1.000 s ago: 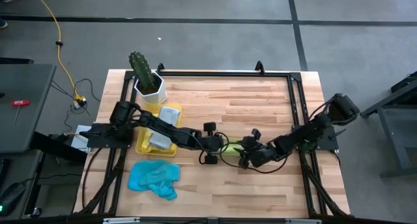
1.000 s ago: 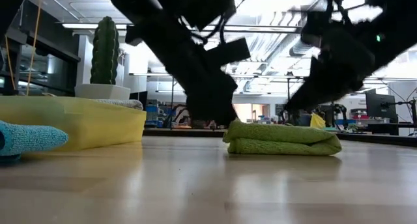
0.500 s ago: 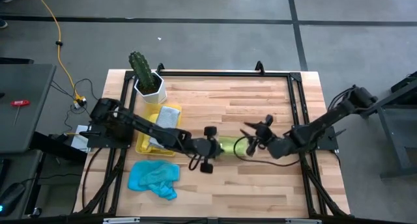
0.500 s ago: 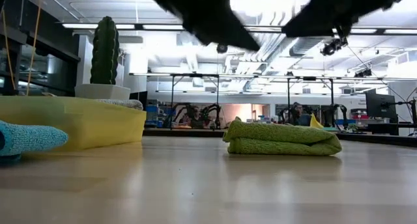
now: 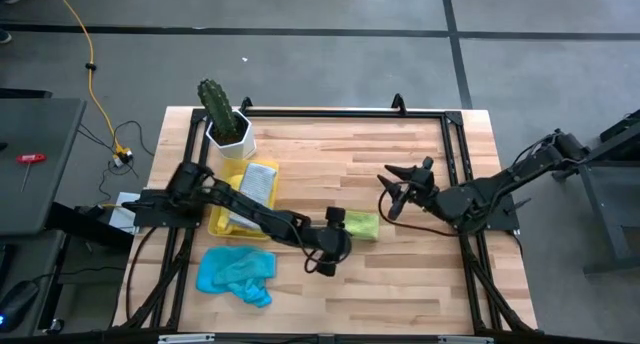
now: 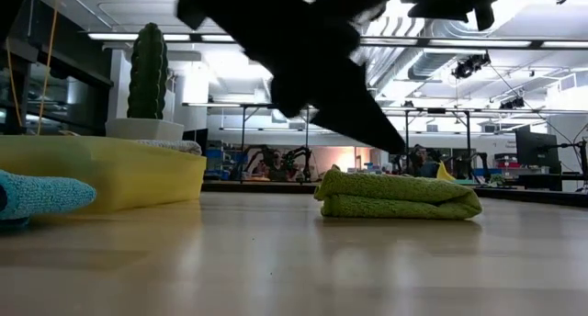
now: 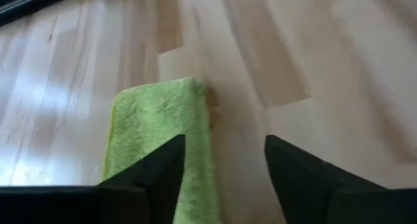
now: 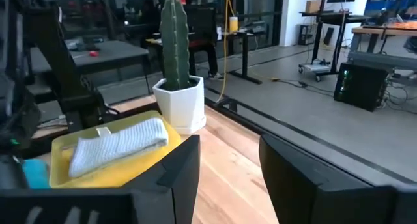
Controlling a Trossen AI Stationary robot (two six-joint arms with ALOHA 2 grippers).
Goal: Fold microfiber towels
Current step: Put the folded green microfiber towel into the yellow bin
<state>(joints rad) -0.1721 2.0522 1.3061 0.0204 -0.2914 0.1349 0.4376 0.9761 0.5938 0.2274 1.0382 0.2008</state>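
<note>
A lime green microfiber towel (image 5: 362, 225) lies folded flat on the wooden table (image 5: 400, 144); the low view shows its stacked layers (image 6: 395, 195). My left gripper (image 5: 340, 234) hovers open just above the towel's left end, its fingers (image 7: 163, 168) apart over the towel's edge (image 7: 156, 126) without touching it. My right gripper (image 5: 398, 189) is open and raised clear of the table, to the right of the towel. A light blue towel (image 5: 236, 274) lies crumpled near the front left. A grey towel (image 8: 120, 142) rests in the yellow tray (image 5: 222, 222).
A cactus in a white pot (image 5: 226, 122) stands at the far left corner, just behind the yellow tray. A black frame (image 5: 345, 114) runs around the table's edges. Bare wood lies far of and near of the green towel.
My left gripper has lifted off the green towel's left end, then come back low over it, shifted slightly toward the right. My right gripper has risen and drawn back toward the table's right and far side. The green towel has stayed folded in place.
</note>
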